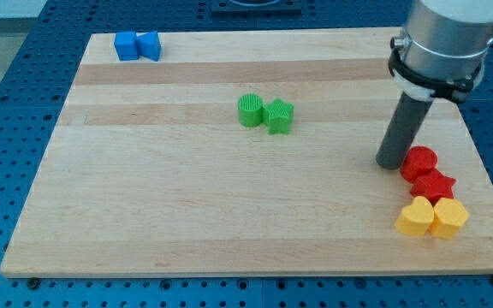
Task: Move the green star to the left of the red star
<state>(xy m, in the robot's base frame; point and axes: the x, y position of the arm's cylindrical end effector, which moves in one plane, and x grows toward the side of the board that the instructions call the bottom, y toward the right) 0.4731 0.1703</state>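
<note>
pale wooden board [187, 214] with lengthwise grain fills most of the view, set on a blue perforated bench [7, 103]. our arm ends in a plain dark rod with nothing to clench or release, so it grasps nothing; my tip [390, 164] rests on the wood just to the view's left of the red cylinder [419, 161], well apart from the block we mean to move.

the green star [279, 116] sits near the board's middle, touching a green cylinder [251, 111] on its left side. both look like ribbed printed plastic, matte and light. the red star [435, 184] lies at the view's right, pressed in a cluster below the red cylinder and above a yellow heart [415, 217] and a yellow block [450, 217] whose shape we cannot settle. two blue blocks [137, 45] sit together at the top left corner.

we judge the push not yet begun: the tip must travel round to the green star's left side to drive it rightward, and the touching green cylinder may get dragged along.
</note>
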